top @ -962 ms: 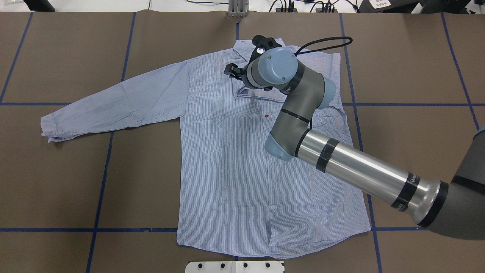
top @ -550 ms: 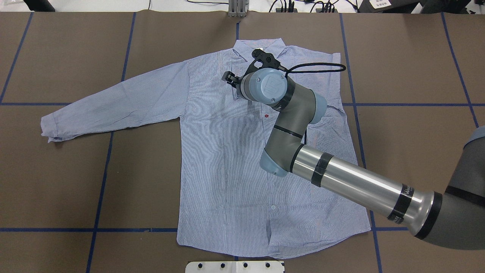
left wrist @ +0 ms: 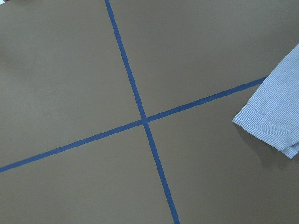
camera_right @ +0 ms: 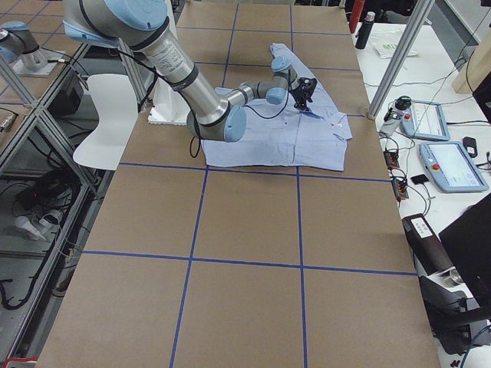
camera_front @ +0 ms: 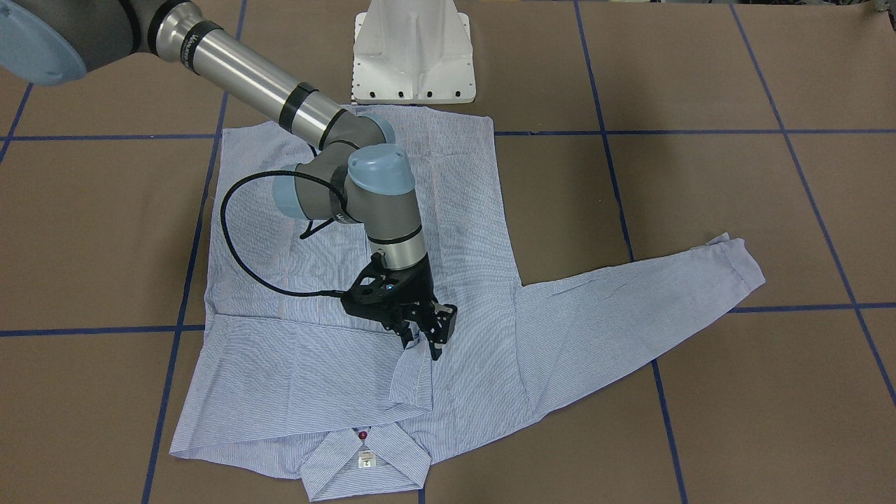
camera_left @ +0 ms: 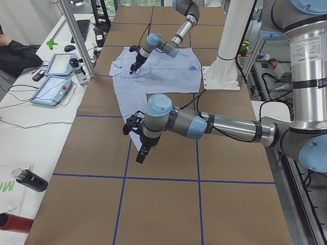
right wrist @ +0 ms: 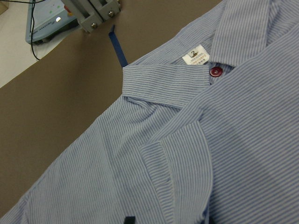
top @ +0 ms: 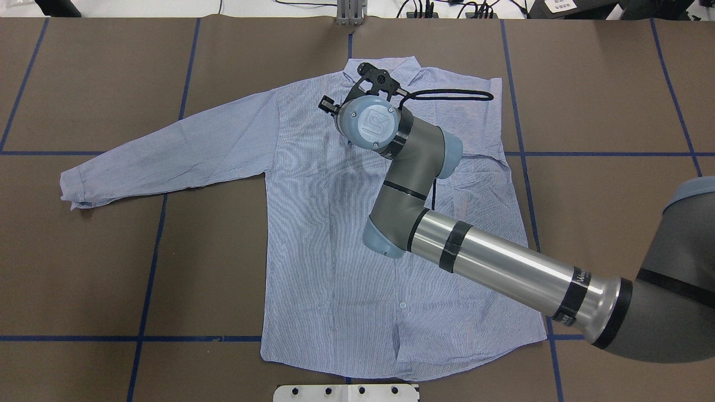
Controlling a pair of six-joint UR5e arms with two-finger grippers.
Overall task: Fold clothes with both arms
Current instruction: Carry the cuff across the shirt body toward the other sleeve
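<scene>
The light blue striped shirt (top: 335, 251) lies flat, front up, collar (top: 413, 64) at the far edge. Its left sleeve (top: 167, 151) stretches out sideways, and the cuff (left wrist: 275, 121) shows in the left wrist view. Its right sleeve (camera_front: 301, 371) is folded across the chest. My right gripper (camera_front: 422, 343) is half open at that sleeve's cuff (right wrist: 177, 177), below the neck label (right wrist: 195, 55). My left gripper (camera_left: 142, 153) hovers beside the left cuff, seen only from the side, so I cannot tell whether it is open or shut.
The white pedestal base (camera_front: 413, 56) stands at the shirt's hem. Blue tape lines (left wrist: 142, 119) cross the brown table. A metal post (top: 349, 11) stands at the far edge. A side desk carries tablets (camera_left: 53, 76) and a bottle (camera_left: 30, 179).
My right arm has moved slightly left across the chest, keeping the gripper near the collar. The red chest button is now hidden under the arm. The shirt looks unchanged.
</scene>
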